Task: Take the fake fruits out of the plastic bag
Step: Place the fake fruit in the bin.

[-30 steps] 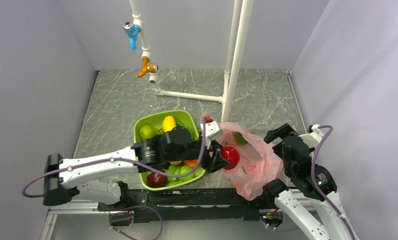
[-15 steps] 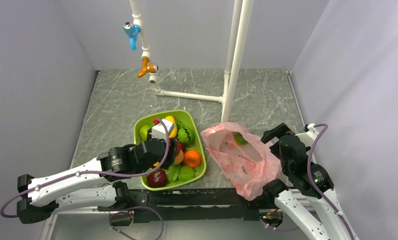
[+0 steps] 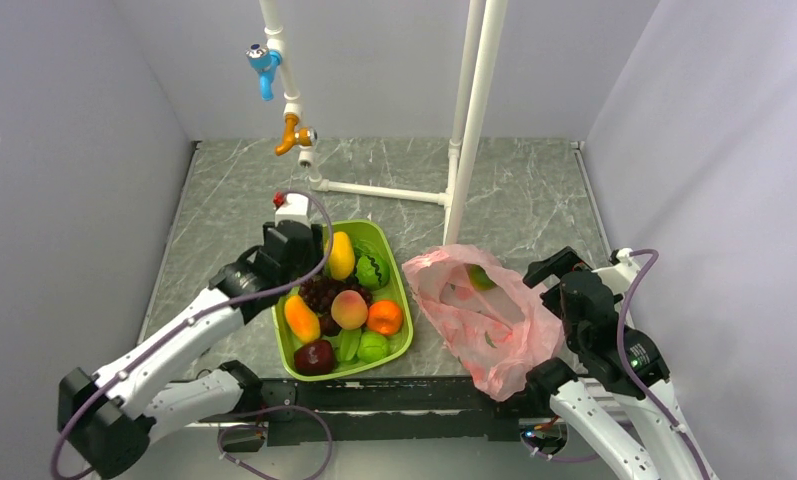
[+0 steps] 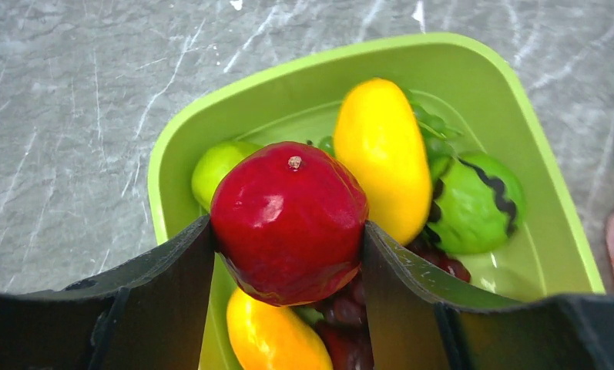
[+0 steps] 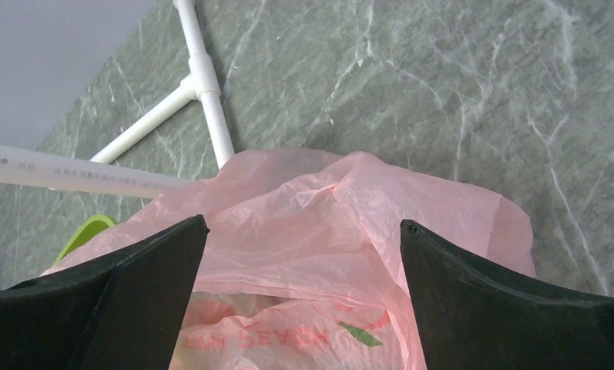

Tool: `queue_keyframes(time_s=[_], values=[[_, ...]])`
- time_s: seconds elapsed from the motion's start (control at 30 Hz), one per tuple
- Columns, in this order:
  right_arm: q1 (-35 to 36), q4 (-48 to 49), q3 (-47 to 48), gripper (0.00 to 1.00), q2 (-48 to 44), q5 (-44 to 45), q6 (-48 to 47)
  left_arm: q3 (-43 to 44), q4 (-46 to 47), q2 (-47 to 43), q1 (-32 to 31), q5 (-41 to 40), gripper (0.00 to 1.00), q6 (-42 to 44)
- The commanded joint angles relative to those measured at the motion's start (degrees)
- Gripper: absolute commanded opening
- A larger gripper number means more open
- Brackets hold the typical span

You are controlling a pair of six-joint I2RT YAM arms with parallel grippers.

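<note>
The job looks about two-thirds done: the peach lies in the green tray among other fruit, and the red apple is out of the plastic bag but not yet set down. That apple sits squarely between the jaws of the left gripper, both inner faces pressed to its sides and its stem end facing up, above the far left part of the tray with a yellow mango just to its right. What seems left is to release it there and then fetch the dark green fruit, which shows through the far end of the bag, to the right of the tray and well apart from the left arm. The right gripper hangs over the right side of the bag with its jaws spread wide and nothing between them; its wrist view shows only crinkled pink film below, and the green fruit cannot be made out there
</note>
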Motion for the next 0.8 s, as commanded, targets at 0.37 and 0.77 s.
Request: queue_keyframes(time_s=[0.37, 0.77], values=[[0.0, -0.9, 0.8, 1.0, -1.4, -0.5, 0.8, 3.8, 13.6, 18.8, 13.6, 22.3, 0.48, 1.1], [0.0, 0.0, 0.7, 1.0, -1.1, -1.3, 0.1, 3.4, 10.1, 15.3, 13.6, 18.7, 0.89, 0.6]])
